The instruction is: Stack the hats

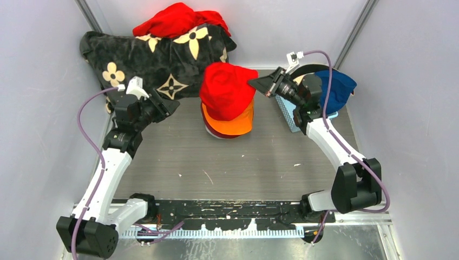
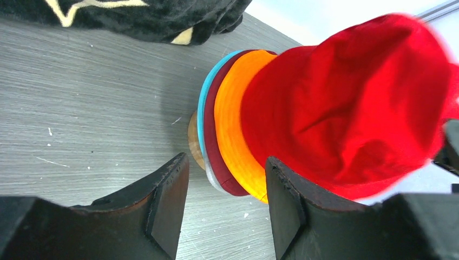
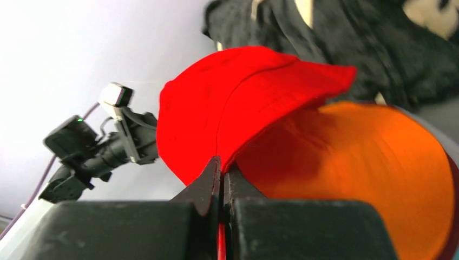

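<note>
A stack of hats stands mid-table: teal (image 2: 202,116), grey, maroon (image 2: 212,141) and orange (image 1: 234,123) hats, with a red hat (image 1: 227,89) lying tilted on top. My right gripper (image 1: 255,83) is shut on the red hat's brim (image 3: 223,162) at the stack's right side. My left gripper (image 1: 172,107) is open and empty, left of the stack, its jaws apart (image 2: 224,208) over bare table. A royal blue hat (image 1: 336,89) lies in a basket at the right.
A black blanket with cream flower marks (image 1: 157,57) lies at the back left with a bright red cloth heap (image 1: 178,20) on it. A light blue basket (image 1: 288,114) stands at the right by the wall. Grey walls close in on both sides.
</note>
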`<action>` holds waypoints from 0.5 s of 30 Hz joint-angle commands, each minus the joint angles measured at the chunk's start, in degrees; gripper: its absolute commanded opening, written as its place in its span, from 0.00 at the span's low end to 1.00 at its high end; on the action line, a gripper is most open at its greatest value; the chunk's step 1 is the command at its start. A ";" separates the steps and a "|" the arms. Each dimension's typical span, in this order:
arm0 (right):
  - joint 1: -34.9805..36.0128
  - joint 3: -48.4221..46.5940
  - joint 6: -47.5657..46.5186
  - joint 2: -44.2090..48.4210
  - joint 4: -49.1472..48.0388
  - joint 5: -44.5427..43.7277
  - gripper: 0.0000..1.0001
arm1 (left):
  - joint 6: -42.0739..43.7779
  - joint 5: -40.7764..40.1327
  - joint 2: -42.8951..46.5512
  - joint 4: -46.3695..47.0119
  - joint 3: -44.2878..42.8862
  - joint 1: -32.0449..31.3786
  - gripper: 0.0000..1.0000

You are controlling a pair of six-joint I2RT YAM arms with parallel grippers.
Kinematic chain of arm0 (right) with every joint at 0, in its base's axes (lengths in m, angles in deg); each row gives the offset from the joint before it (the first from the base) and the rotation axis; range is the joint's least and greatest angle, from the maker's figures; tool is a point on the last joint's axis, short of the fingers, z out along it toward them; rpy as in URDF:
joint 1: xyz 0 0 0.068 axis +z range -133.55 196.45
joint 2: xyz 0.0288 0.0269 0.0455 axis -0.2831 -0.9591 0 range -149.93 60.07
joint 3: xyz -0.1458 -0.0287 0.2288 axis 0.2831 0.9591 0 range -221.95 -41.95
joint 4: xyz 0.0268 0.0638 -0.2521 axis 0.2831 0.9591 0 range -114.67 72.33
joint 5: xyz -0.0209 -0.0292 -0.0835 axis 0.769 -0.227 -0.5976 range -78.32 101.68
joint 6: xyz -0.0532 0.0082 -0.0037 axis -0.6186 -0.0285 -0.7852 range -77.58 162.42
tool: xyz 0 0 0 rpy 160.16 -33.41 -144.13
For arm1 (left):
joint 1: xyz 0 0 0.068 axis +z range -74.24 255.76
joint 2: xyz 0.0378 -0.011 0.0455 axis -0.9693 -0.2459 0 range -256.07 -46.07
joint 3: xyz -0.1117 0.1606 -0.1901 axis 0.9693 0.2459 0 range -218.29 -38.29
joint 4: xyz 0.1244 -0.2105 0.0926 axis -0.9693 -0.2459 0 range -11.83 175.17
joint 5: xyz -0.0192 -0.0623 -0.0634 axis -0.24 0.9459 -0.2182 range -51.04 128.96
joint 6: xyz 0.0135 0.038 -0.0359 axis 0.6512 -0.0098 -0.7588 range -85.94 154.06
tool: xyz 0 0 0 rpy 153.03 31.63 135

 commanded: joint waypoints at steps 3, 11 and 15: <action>-1.98 4.23 -1.77 0.43 0.39 0.29 0.01 | -0.07 0.69 -0.14 2.93 -2.87 0.10 0.54; -4.25 9.76 -0.58 -2.34 -1.58 -0.42 0.01 | -0.93 1.48 -1.96 5.51 -1.56 0.13 0.54; -6.42 10.21 -1.11 -3.85 1.19 -2.35 0.01 | -1.57 2.08 -3.81 7.58 -1.46 -0.01 0.54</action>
